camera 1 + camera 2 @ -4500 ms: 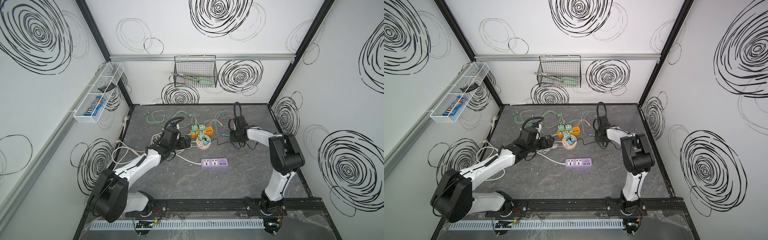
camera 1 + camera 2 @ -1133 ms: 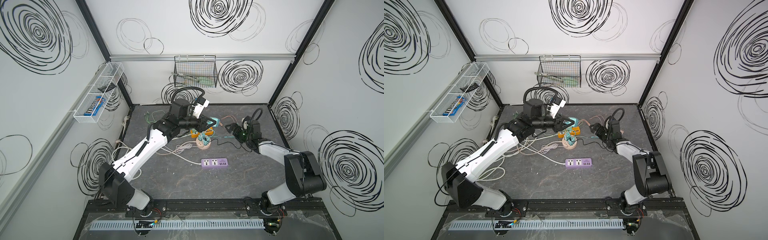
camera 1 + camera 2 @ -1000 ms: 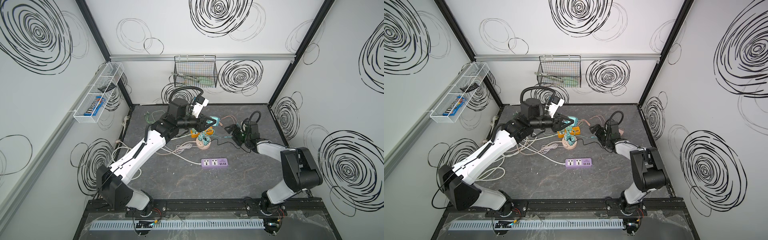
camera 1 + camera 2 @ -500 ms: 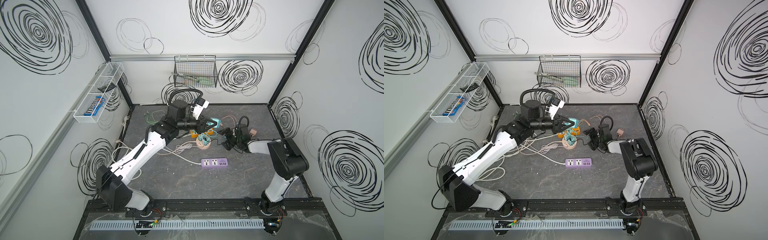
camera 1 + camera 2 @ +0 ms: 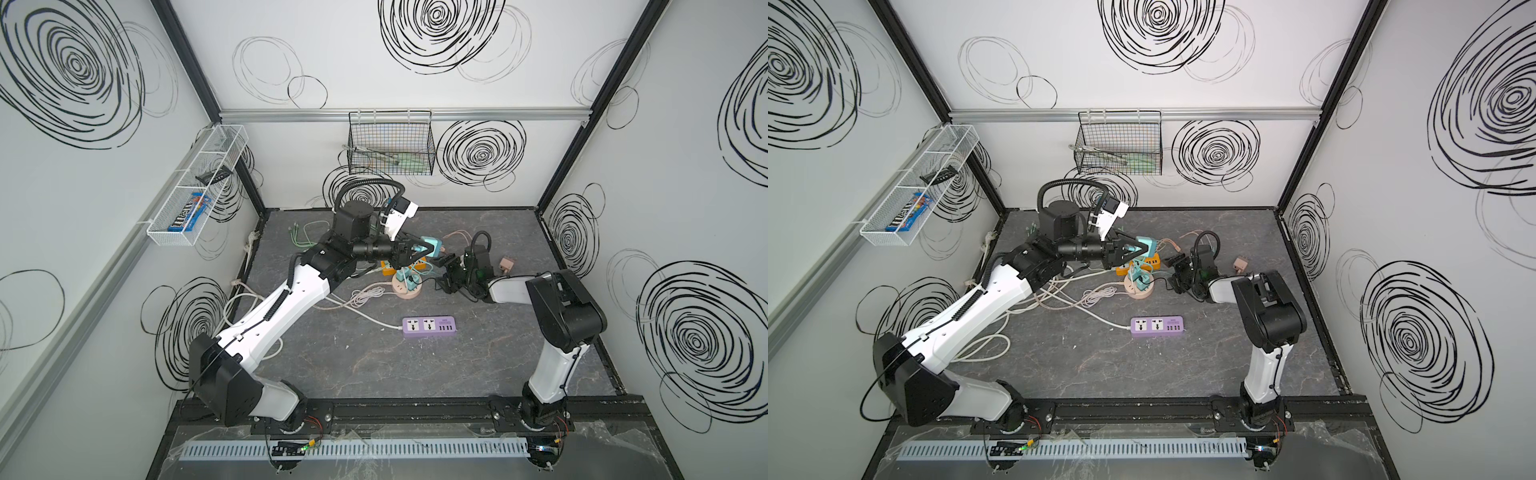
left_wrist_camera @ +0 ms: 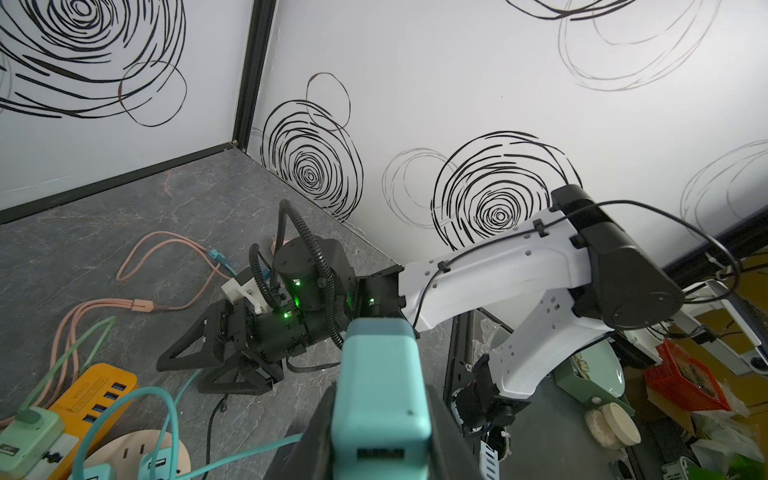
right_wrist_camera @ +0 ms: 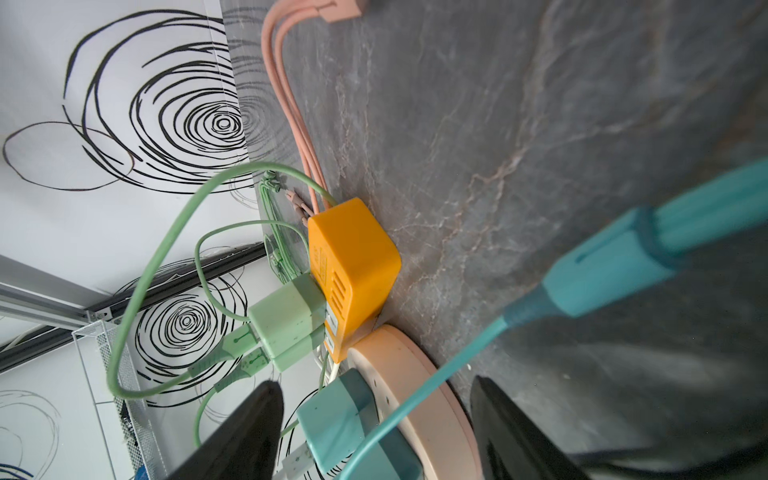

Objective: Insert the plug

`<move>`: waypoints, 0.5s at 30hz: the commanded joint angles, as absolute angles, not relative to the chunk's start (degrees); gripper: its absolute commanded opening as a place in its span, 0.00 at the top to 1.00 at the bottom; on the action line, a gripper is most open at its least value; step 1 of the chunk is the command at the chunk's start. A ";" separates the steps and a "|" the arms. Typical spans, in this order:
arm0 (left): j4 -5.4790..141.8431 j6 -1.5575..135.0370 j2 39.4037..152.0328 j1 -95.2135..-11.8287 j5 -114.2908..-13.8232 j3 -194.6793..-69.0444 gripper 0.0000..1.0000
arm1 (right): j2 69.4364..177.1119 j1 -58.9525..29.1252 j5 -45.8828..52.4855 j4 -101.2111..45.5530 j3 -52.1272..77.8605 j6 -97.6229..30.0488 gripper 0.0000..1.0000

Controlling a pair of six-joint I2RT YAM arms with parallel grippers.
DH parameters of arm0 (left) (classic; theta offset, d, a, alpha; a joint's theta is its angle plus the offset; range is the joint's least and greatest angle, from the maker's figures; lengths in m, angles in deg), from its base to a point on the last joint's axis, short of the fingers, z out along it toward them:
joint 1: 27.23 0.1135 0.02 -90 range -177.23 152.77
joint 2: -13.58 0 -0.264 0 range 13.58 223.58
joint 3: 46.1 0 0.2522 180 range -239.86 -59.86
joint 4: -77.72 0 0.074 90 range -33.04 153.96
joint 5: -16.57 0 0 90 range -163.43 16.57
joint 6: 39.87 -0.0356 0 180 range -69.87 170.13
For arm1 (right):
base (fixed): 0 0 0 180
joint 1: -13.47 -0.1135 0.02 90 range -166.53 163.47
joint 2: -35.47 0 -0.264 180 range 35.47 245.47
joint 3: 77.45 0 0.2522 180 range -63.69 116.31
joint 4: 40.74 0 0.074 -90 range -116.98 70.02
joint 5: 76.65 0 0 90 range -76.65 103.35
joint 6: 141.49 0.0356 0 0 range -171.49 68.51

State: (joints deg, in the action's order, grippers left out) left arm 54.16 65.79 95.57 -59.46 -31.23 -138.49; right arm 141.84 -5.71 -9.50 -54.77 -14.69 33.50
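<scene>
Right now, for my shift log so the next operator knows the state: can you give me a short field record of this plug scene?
left gripper: shut on teal charger, held above the table
right gripper: open, low beside round peach socket, teal cable between its jaws
purple power strip: flat on table, both sockets empty
orange hub: green plugs inserted

Robotics lab test cell: swirl-marked white walls [image 5: 353, 83], arm-mounting rail [image 5: 415, 409], grey tabletop [image 5: 374, 365].
</scene>
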 commanded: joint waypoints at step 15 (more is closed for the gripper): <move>52.63 59.00 88.73 -57.35 -30.37 -136.88 1.00 | 134.11 -3.64 7.63 -58.90 -15.81 21.12 0.97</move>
